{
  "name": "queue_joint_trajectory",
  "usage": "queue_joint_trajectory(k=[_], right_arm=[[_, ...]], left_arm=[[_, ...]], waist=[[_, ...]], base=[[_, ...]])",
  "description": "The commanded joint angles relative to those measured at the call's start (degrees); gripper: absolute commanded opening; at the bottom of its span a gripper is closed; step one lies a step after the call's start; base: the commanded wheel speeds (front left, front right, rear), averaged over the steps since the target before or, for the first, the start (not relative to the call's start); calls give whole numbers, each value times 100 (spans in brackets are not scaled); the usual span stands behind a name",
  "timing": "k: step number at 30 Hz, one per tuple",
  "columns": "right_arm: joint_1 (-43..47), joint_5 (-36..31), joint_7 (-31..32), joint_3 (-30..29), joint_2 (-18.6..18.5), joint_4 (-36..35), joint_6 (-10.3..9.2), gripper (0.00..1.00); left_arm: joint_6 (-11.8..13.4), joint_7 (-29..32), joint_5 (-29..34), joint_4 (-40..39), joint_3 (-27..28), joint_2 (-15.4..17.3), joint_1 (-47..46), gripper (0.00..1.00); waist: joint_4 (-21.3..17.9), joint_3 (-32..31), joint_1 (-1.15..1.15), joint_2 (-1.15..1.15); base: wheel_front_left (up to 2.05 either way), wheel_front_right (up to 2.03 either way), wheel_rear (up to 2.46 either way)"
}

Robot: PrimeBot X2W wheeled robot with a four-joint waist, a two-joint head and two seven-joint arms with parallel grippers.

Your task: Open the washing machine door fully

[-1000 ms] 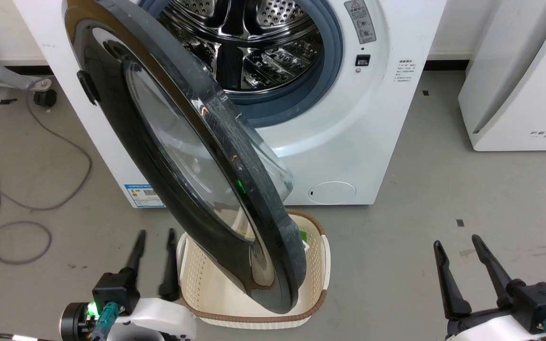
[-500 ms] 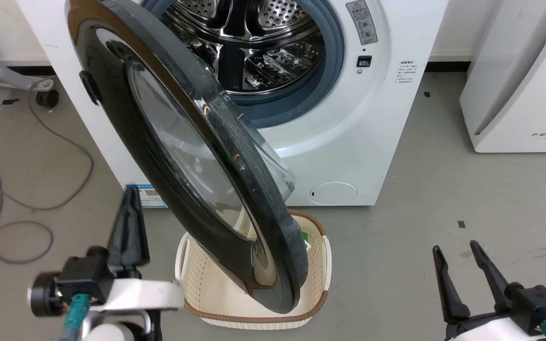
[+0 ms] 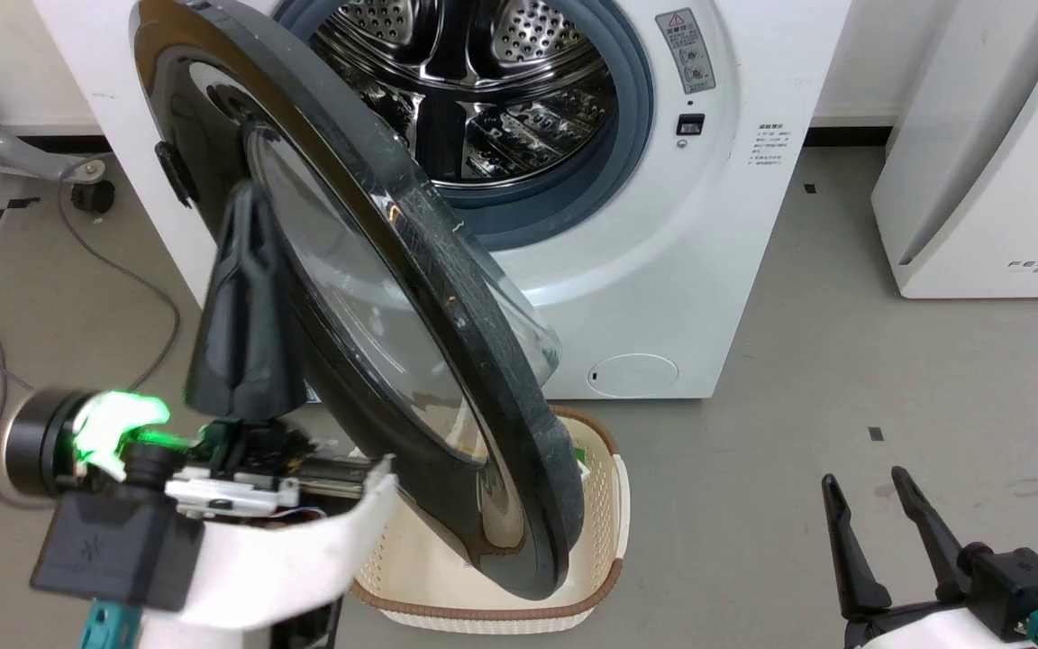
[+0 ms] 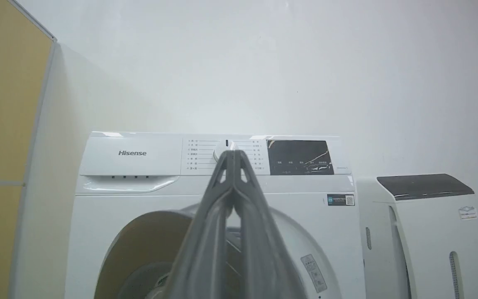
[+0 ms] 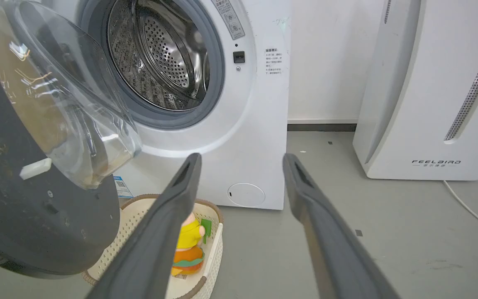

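**Door roughly halfway, more swing needed**

The washing machine [image 3: 663, 270] is showing its drum; the washing machine door [image 3: 375, 297] is standing out from it, above a basket [image 3: 605, 505]. The left gripper [image 3: 244, 203], fingers pressed together, is pointing along the door's outer face; the right gripper [image 3: 864, 482] is waiting low, spread

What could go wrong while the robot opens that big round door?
1. The left gripper, fingers shut, is up by the shiny outer side of the washing machine door. A push from there might swing it closed instead of open.
2. The door hangs low over the basket, so it might scrape the rim as it swings.
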Motion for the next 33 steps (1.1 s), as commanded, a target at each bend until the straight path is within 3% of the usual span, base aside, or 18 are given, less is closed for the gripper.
queue_joint_trajectory(k=[1, 12, 21, 26, 33], right_arm=[[-37, 40, -33, 16, 26, 19, -4, 100], [-1, 96, -42, 10, 26, 123, -4, 100], [37, 150, -27, -23, 26, 161, -4, 100], [-9, 183, -25, -8, 26, 195, -4, 100], [-89, 259, -49, 46, 26, 292, -4, 100]], left_arm=[[-28, -24, 15, -81, -70, 9, -113, 0], [-262, -15, -272, -30, -1561, 8, -284, 0], [-622, 622, -557, 660, -2630, 9, 164, 0], [-719, 1114, -693, 1234, -2992, 44, 390, 0], [-606, 1408, -705, 2240, -3037, 74, 397, 0]], waist=[[-5, -6, -1, 0], [-65, -59, -1, 0], [-14, -25, -1, 0], [-5, 48, -1, 0], [-40, 138, -1, 0]], base=[[0, 0, 0], [0, 0, 0], [0, 0, 0], [0, 0, 0], [0, 0, 0]])
